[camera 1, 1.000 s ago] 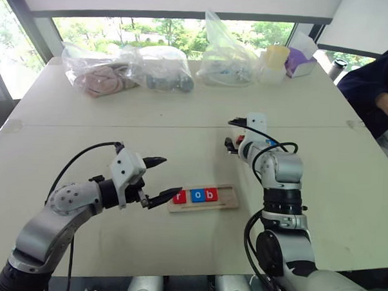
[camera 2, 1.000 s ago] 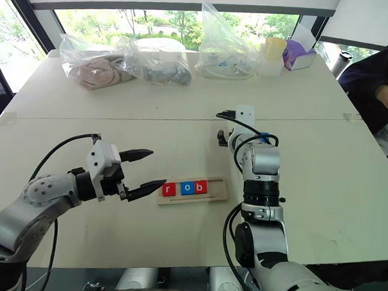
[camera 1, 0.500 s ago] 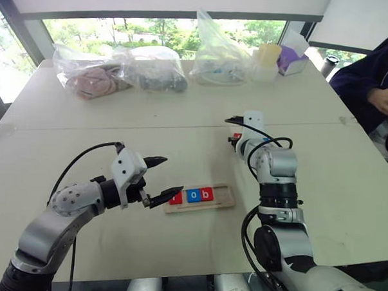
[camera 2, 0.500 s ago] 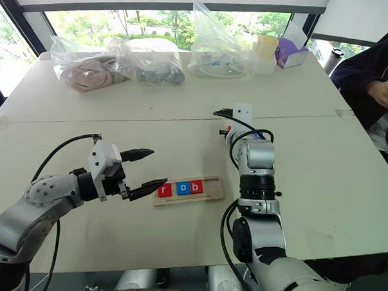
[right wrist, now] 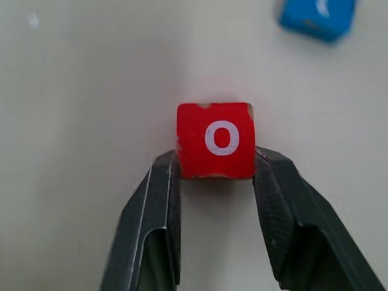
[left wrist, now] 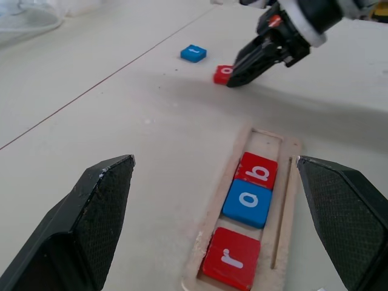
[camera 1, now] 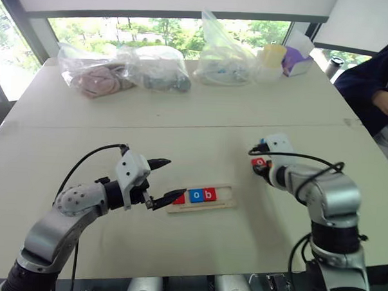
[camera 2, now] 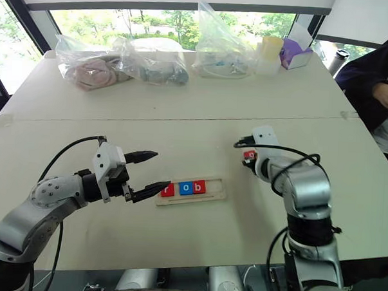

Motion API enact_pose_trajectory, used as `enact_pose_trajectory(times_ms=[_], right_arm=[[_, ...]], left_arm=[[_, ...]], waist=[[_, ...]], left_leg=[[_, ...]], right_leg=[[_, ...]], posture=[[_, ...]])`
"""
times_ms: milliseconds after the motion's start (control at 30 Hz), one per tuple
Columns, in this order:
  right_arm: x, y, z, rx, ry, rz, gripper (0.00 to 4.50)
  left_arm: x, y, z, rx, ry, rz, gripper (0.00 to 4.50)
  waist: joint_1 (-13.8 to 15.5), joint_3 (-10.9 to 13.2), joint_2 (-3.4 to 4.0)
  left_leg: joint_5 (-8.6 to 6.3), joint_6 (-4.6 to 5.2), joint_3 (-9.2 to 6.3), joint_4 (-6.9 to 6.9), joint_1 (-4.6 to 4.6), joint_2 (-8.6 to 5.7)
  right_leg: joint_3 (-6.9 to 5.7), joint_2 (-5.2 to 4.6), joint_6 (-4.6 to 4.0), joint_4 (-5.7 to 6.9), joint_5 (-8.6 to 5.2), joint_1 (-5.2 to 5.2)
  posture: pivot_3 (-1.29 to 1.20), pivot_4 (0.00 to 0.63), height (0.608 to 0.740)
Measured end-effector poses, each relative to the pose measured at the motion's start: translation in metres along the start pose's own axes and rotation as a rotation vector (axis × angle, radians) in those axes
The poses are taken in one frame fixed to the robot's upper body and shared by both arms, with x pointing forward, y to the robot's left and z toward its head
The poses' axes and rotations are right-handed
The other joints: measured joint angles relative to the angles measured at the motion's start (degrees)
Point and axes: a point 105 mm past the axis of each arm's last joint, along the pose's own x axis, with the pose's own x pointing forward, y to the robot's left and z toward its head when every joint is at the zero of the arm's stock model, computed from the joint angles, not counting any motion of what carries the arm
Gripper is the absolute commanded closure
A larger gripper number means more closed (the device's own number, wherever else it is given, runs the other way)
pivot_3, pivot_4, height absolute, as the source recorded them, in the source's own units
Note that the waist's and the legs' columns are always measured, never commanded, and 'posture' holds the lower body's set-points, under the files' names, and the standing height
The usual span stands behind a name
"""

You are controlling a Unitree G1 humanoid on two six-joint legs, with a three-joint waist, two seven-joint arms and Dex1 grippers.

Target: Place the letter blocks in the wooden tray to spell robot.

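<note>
The wooden tray (camera 1: 224,194) lies mid-table and holds three letter blocks in a row: red r (left wrist: 232,265), blue o (left wrist: 248,202) and red b (left wrist: 256,171). The tray's right part is bare wood. My left gripper (camera 1: 174,178) hovers open just left of the tray, its lower finger covering part of the r in the head views. Right of the tray, my right gripper (right wrist: 216,165) is shut on a red o block (right wrist: 216,140), low over the table or on it. A blue block (left wrist: 193,53) lies on the table just beyond it.
Clear plastic bags (camera 1: 152,66) with bundled items line the far side of the table, beside a yellow cup (camera 1: 275,55) and a purple box (camera 1: 297,60). A person's dark sleeve (camera 1: 370,82) shows at the far right. A seam (camera 1: 117,130) crosses the table.
My right gripper has shut on the red o block, and that arm has swung out to the right and toward me. The left arm has stayed put. The camera shifted a little.
</note>
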Motion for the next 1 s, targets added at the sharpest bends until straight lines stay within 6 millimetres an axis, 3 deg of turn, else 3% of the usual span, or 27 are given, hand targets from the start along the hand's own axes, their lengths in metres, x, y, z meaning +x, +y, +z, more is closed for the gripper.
enact_pose_trajectory(times_ms=[133,267,500,633,800,1000], right_arm=[[-0.025,0.0,-0.035,0.007,-0.008,0.009,3.39],[-0.033,0.004,-0.048,0.048,-0.014,0.015,3.39],[-0.032,0.014,-0.044,0.062,-0.022,0.062,0.04],[-0.036,0.005,-0.031,-0.124,0.025,0.127,0.04],[-0.044,-0.011,-0.001,-0.6,-0.037,0.308,0.04],[-0.036,-0.015,-0.002,-0.886,-0.113,0.607,0.04]], left_arm=[[0.0,0.002,-0.006,-0.011,0.01,0.001,0.0],[0.001,0.003,-0.005,-0.004,0.003,-0.004,0.0],[0.003,0.006,-0.005,0.002,-0.004,-0.008,0.0],[0.003,0.006,-0.004,0.005,-0.005,-0.008,0.0],[0.003,0.007,-0.004,0.007,-0.004,-0.004,0.0],[0.003,0.008,-0.004,0.008,-0.003,0.01,0.0]], waist=[[0.4,-0.1,-0.09],[0.2,-0.1,-0.17],[0.1,-0.1,-0.25],[0.1,-0.1,-0.2],[0.2,0.0,-0.28],[0.1,0.1,-0.32]], left_leg=[[-0.01,0.0,-0.05,-0.05,-0.01,0.0],[0.0,0.0,0.01,0.06,0.02,0.04],[0.0,0.0,0.01,0.07,0.03,0.04],[0.0,0.0,0.03,0.1,0.02,-0.05],[-0.01,0.01,0.12,0.03,0.02,-0.13],[-0.01,0.01,0.15,0.07,0.03,-0.08]], right_leg=[[-0.06,0.11,0.12,0.0,-0.05,0.05],[-0.02,0.06,0.03,-0.01,-0.06,0.1],[-0.01,0.03,0.01,-0.02,-0.06,0.12],[0.05,-0.08,0.02,-0.06,-0.06,0.1],[-0.02,-0.05,0.11,-0.12,-0.11,0.12],[0.01,-0.04,0.19,-0.07,-0.04,0.12]], posture=[[0.0,0.15,0.74],[0.0,0.15,0.74],[0.0,0.15,0.74],[0.0,0.15,0.74],[0.0,0.15,0.74],[0.0,0.15,0.74]])
